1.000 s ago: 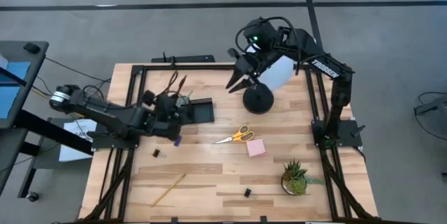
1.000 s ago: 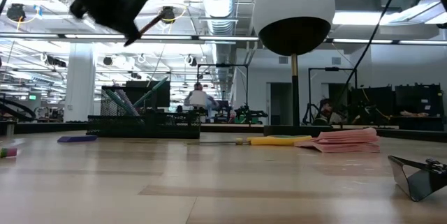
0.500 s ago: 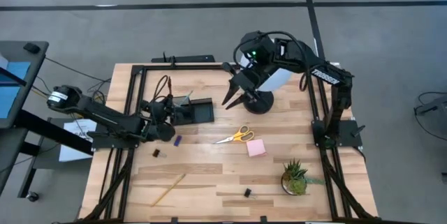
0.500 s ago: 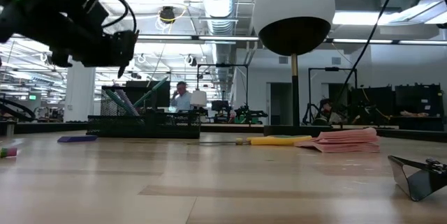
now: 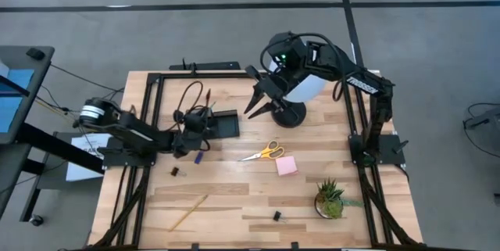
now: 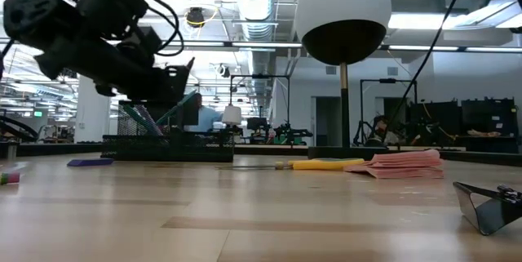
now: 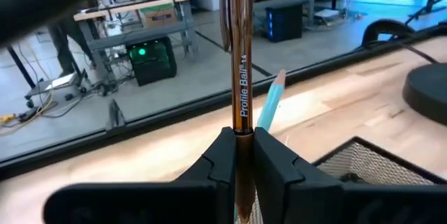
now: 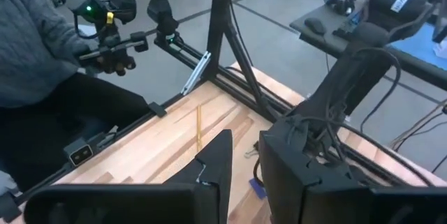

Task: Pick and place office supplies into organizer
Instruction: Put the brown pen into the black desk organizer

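**Lowering the brown pen into the pen cup**

Left gripper (image 7: 237, 155) closed on a brown metallic ballpoint pen (image 7: 240, 70), held upright, fingers pinching the barrel just below its printed lettering. Positioned over the small black mesh organizer (image 5: 221, 123) at the counter's (image 5: 234, 196) back-left, right above the taller cup end, where a teal pen (image 7: 269, 105) already leans.

For a clean drop, by judgement:
- Keep the pen vertical and centre its lower tip over the cup mouth, not over the low square tray beside it.
- Steer clear of the leaning teal pen, so nothing gets levered out.
- Descend until the tip sits inside the rim, then release; letting go from higher risks a bounce off the mesh edge.
- Lift straight up afterwards, fingers apart, to avoid dragging the organizer.

Right gripper (image 5: 258, 101) hanging by the white globe lamp (image 5: 301, 79), fingers slightly apart, holding nothing, well apart from the organizer.

Left on the counter: yellow-handled scissors (image 5: 266, 152), pink sticky-note pad (image 5: 286, 165), yellow pencil (image 5: 190, 211), small purple piece (image 5: 198, 158), 2 tiny black clips (image 5: 175, 171).
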Controlling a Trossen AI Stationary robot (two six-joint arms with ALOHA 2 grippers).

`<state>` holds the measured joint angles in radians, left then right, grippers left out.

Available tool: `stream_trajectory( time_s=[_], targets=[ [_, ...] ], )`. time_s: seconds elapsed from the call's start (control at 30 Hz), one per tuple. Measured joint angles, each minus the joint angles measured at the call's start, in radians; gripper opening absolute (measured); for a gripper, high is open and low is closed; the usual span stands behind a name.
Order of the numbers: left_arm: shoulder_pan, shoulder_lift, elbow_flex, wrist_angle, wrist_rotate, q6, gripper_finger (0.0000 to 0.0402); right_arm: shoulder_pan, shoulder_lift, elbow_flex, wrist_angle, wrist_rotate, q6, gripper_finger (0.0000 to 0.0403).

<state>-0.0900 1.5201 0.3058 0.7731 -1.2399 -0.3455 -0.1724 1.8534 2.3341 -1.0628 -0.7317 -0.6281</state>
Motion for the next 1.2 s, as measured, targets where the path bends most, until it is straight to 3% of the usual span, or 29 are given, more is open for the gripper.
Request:
stream_trajectory(
  time_s=[0.17, 0.93, 1.2],
  targets=[
    [0.031, 0.064, 0.004, 0.076, 0.002, 0.009, 0.0016, -0.01, 0.0, 0.0, -0.021, 0.0, 0.0, 0.0066],
    [0.033, 0.069, 0.003, 0.102, 0.036, 0.102, 0.0035, -0.026, 0.0, 0.0, -0.045, 0.0, -0.008, 0.0066],
    [0.033, 0.069, 0.002, 0.1, -0.005, 0.102, 0.0085, -0.026, 0.0, 0.0, -0.068, 0.0, -0.008, 0.0066]
  ],
)
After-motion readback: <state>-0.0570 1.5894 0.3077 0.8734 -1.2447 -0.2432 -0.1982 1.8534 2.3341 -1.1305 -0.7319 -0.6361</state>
